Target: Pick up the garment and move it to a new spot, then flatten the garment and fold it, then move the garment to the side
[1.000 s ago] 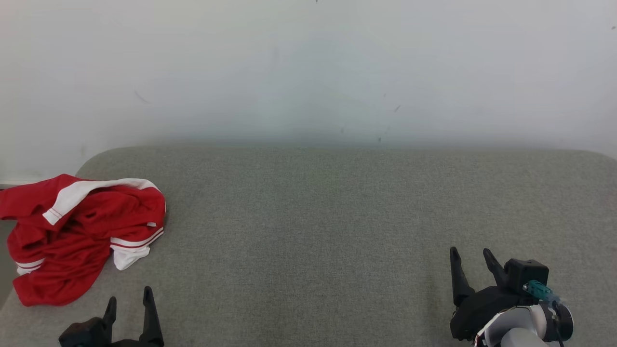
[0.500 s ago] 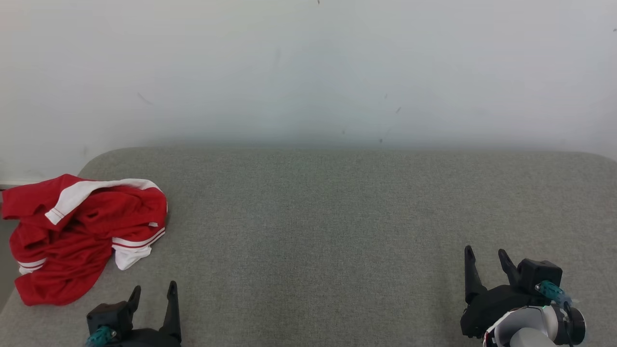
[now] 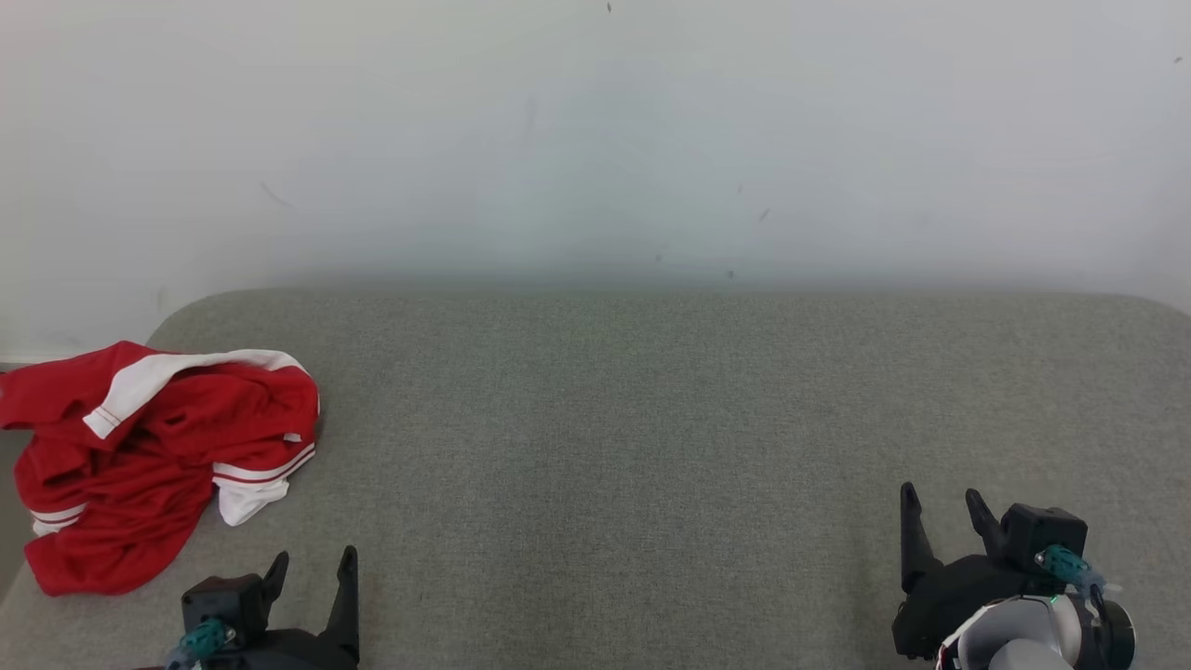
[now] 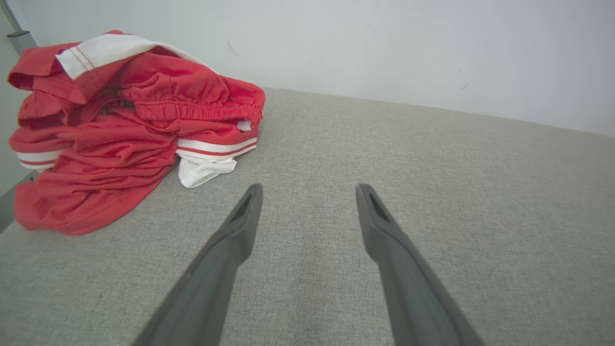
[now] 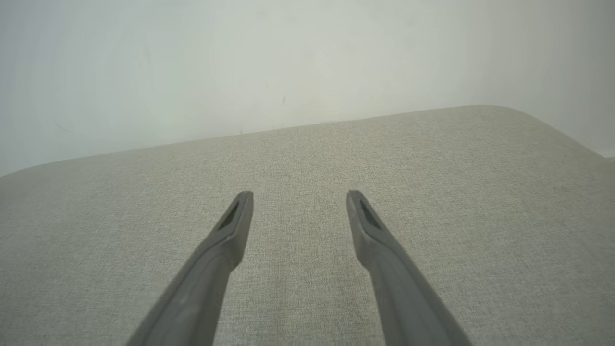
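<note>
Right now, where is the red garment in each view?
Head view: garment, far left, at the cushion's left end.
Left wrist view: garment, upper left, left of the left end effector.
Right wrist view: cushion and wall beyond the right end effector.
Shared landmark: the cushion's far edge against the wall.

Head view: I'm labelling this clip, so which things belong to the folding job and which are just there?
Job: red garment, crumpled at the surface's left end; left gripper, open; right gripper, open; grey padded surface.
Just there: white wall.
</note>
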